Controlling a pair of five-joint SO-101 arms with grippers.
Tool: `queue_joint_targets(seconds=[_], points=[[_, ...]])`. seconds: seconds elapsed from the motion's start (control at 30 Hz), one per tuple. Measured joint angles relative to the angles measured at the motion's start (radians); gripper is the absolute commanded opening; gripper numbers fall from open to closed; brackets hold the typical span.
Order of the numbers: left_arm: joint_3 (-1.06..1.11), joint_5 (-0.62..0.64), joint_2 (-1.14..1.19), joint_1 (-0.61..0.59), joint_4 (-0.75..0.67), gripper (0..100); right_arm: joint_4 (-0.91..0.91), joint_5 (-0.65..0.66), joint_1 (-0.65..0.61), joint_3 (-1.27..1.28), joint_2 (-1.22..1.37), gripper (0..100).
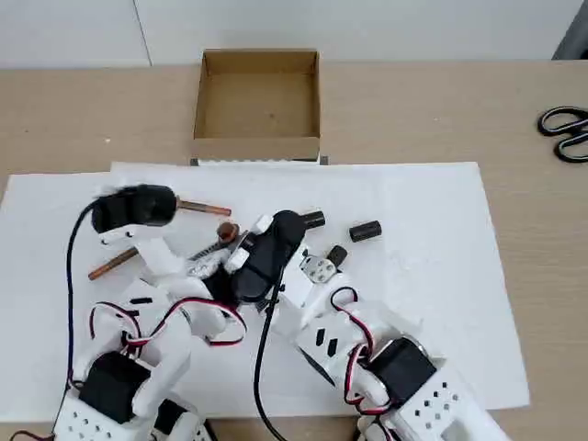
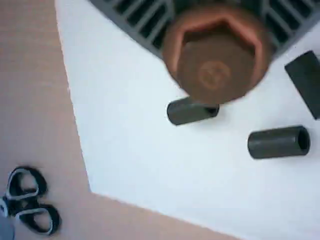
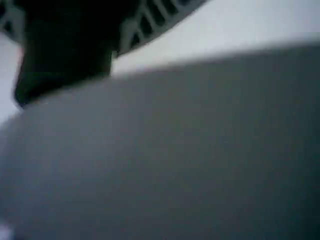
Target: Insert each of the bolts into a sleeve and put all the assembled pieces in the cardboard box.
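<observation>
White paper [image 1: 441,303] on the bench [image 1: 92,110] carries loose sleeves [image 2: 278,142]: your left gripper [image 1: 213,246] looks closed on a bolt [image 2: 215,60], the right gripper's [image 1: 260,230] state cannot be told, so square shank to bore before pushing.

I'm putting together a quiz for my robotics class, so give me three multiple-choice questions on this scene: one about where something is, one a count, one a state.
1. Where do the scissors lie?
A on the white sheet; B on top of an arm; C on the bare table.
2. How many black sleeves are in sight?
A one; B three; C six.
3. The cardboard box is:
A open and empty; B closed; C full of bolts.

Key: 1 C, they lie off the sheet's edge; 2 B, the high view shows three; 3 A, its bare floor shows.
</observation>
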Motion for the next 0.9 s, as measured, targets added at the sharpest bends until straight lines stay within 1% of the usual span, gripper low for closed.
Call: queue_joint_targets(seconds=[0.17,0.37,0.43,0.5,0.6,0.67,0.9], points=[[-0.003,-0.066,-0.002,0.02,0.068,1,-0.015,0.049,-0.003,0.003,0.0,0.2],[-0.021,-0.129,-0.012,0.021,0.12,1,-0.048,0.061,-0.006,0.009,-0.015,0.2],[-0.021,-0.152,-0.012,0.021,0.12,5,-0.048,0.061,-0.006,0.008,-0.015,0.2],[-0.021,-0.16,-0.014,0.021,0.121,14,-0.048,0.061,-0.006,0.008,-0.015,0.2],[-0.02,-0.172,-0.014,0.02,0.14,30,-0.048,0.061,0.006,0.011,-0.015,0.2],[-0.021,-0.173,-0.012,0.025,0.153,36,-0.051,0.06,0.008,0.011,-0.018,0.2],[-0.009,-0.173,-0.009,0.018,0.19,36,-0.055,0.058,0.018,0.009,-0.064,0.2]])
